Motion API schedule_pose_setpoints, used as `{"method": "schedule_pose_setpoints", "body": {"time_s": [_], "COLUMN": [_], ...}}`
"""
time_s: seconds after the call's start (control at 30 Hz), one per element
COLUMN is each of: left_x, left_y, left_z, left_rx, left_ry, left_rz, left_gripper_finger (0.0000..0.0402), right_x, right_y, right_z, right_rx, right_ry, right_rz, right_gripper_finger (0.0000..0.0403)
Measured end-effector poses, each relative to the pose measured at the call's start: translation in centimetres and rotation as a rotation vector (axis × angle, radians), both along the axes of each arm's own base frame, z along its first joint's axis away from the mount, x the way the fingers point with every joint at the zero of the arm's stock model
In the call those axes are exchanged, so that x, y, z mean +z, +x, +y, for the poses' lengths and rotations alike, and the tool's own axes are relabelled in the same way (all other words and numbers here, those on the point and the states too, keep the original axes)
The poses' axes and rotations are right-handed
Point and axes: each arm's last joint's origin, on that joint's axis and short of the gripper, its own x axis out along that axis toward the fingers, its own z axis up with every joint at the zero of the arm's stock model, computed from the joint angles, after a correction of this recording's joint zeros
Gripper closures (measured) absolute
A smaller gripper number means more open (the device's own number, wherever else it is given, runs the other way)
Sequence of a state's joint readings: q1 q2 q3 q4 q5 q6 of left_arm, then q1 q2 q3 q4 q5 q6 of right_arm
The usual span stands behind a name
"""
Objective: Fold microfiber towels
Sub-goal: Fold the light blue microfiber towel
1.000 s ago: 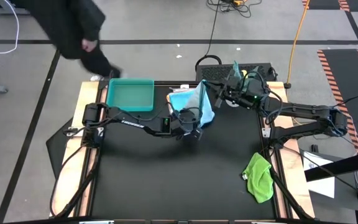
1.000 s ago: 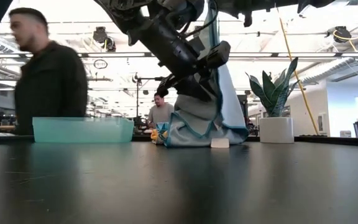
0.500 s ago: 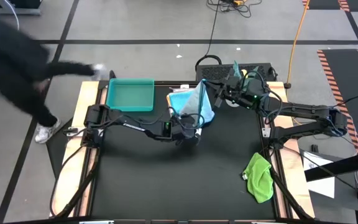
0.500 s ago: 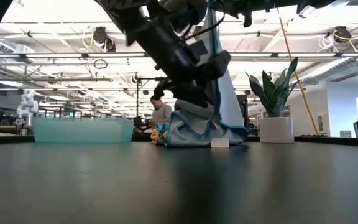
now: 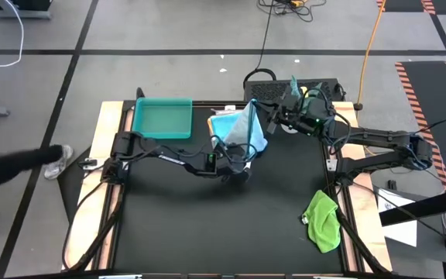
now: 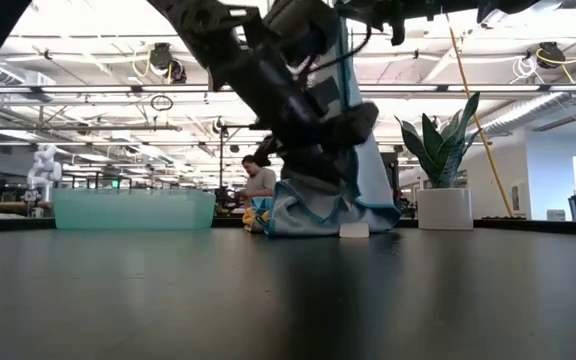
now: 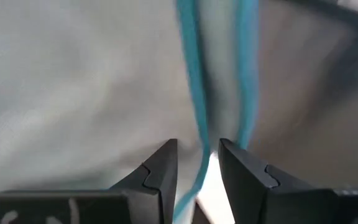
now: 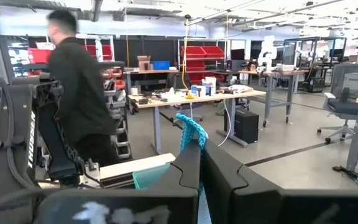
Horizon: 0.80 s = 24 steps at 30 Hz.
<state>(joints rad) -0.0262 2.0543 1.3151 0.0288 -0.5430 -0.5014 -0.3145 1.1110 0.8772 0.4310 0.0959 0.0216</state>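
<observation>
The pale towel (image 5: pixel 245 130) hangs by the tabletop's (image 5: pixel 207 217) far edge near its middle, long axis upright: its top corner is pinched in the right hand (image 5: pixel 273 118), clenched on a teal-edged tip (image 8: pixel 191 132), and its lower part pools on the tabletop beside a small white tag (image 6: pixel 353 230). The left hand (image 5: pixel 237 164) is at the towel's lower part, its fingers (image 7: pixel 160 171) slightly apart around the hanging teal hem (image 7: pixel 194 93). A green towel (image 5: pixel 323 220) lies crumpled near the right edge, toward the near corner. A teal tray (image 5: pixel 162 118) sits at the far left corner.
</observation>
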Motion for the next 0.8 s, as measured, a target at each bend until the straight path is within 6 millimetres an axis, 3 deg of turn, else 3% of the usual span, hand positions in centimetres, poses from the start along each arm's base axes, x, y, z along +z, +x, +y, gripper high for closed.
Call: {"method": "schedule_pose_setpoints", "body": {"time_s": [0.1,0.4,0.57,0.7,0.8], "left_x": [-1.0,-1.1,-0.8,1.1,4.0], "left_y": [0.4,0.2,0.1,0.3,0.0], "left_z": [0.4,1.7,2.5,2.8,3.0], "left_rx": [0.008,0.027,0.016,0.018,-0.007], "left_ry": [-0.008,-0.010,-0.110,-0.124,-0.089], "left_rz": [-0.020,0.009,0.065,0.120,0.143], "left_gripper_finger": [0.0282,0.0290,0.0381,0.0395,0.0397], "right_x": [0.0,-0.2,-0.4,-0.7,-1.1], "right_y": [0.0,0.0,-0.1,-0.1,-0.1], "right_z": [0.0,0.0,-0.3,-0.3,-0.3], "right_rx": [-0.001,-0.005,-0.016,-0.018,-0.017], "right_ry": [0.000,0.003,0.009,0.022,0.037], "right_rz": [-0.001,0.024,0.038,0.072,0.106], "right_gripper_finger": [0.0403,0.0403,0.0403,0.0403,0.0403]}}
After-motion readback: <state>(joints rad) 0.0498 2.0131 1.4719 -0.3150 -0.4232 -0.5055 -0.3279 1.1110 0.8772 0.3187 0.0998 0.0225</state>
